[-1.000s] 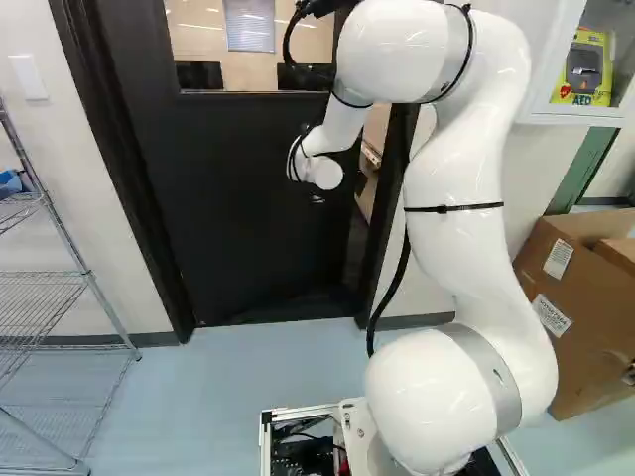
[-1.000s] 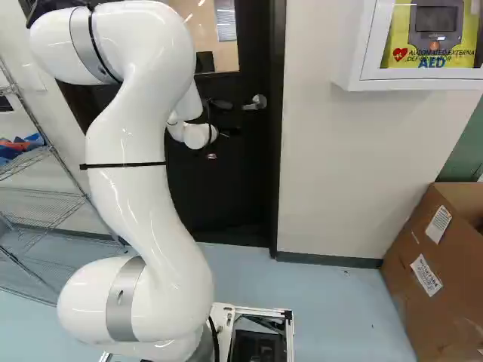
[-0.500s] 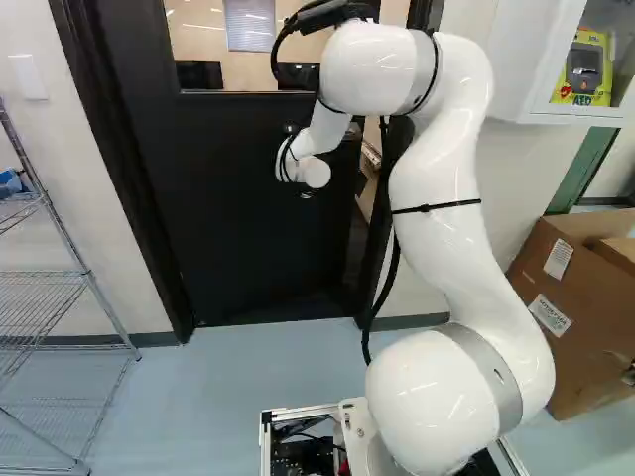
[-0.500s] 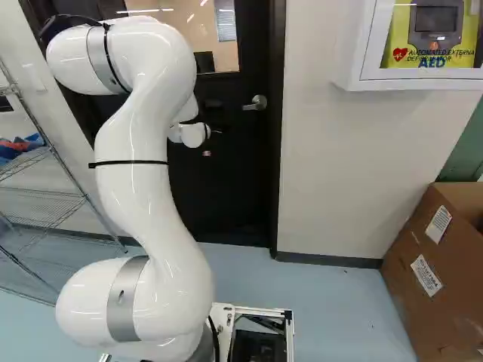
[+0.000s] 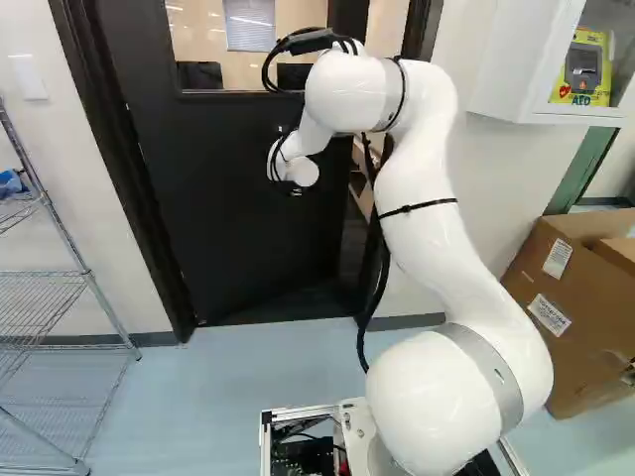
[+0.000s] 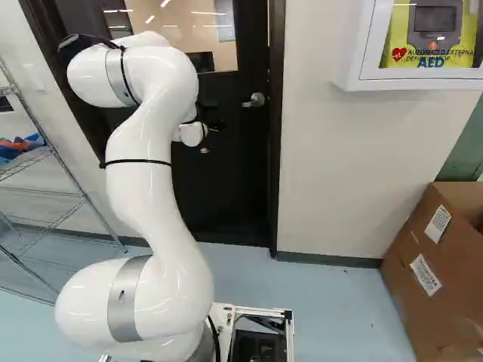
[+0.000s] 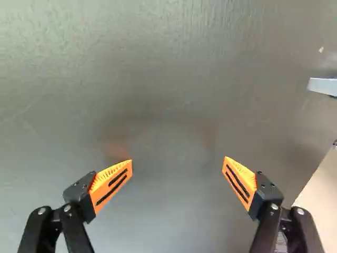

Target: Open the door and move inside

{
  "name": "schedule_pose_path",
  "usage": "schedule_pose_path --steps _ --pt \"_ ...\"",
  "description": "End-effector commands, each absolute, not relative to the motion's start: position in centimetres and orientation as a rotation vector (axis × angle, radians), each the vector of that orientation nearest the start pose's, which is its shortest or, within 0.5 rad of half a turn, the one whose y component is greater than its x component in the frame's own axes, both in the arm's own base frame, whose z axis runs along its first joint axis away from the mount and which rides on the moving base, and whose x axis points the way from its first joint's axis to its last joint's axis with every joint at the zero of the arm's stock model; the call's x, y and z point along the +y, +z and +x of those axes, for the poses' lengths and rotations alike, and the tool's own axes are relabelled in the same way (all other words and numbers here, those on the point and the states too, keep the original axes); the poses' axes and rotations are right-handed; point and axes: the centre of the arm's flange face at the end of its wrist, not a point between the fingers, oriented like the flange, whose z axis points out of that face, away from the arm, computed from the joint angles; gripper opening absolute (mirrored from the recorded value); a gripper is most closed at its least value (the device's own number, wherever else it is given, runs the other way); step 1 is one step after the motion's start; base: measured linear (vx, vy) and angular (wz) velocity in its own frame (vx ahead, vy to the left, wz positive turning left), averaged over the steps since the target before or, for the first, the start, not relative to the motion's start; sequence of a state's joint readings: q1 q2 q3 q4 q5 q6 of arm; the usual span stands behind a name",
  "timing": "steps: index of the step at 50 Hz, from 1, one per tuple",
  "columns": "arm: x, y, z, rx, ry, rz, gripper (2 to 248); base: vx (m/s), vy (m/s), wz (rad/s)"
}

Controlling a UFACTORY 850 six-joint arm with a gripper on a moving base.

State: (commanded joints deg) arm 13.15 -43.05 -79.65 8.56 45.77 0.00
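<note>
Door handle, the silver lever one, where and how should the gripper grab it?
Probably by the free end of the door handle, coming straight at the door from the room side, the gripper closing from above and below: the lever lies roughly level, reaching sideways from its round mount.

From behind the arm (image 5: 429,233), left and right, looks ahead and down in 2 views; shares door (image 5: 228,218), wire rack (image 5: 87,275) and carton (image 5: 511,342). From the wrist, faces door close up.
</note>
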Motion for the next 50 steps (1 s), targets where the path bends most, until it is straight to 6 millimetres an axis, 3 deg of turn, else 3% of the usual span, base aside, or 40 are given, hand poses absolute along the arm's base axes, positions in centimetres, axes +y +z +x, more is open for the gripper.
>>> schedule_pose_path --steps 12,26,50 --pt "16.8 37.8 73.4 -0.042 -1.987 -2.239 247 0.000 0.000 0.000" --pt "17.0 37.7 73.8 -0.042 -1.991 -2.233 247 0.000 0.000 0.000" --pt "14.8 38.7 70.1 -0.029 -1.956 -2.288 247 0.000 0.000 0.000"
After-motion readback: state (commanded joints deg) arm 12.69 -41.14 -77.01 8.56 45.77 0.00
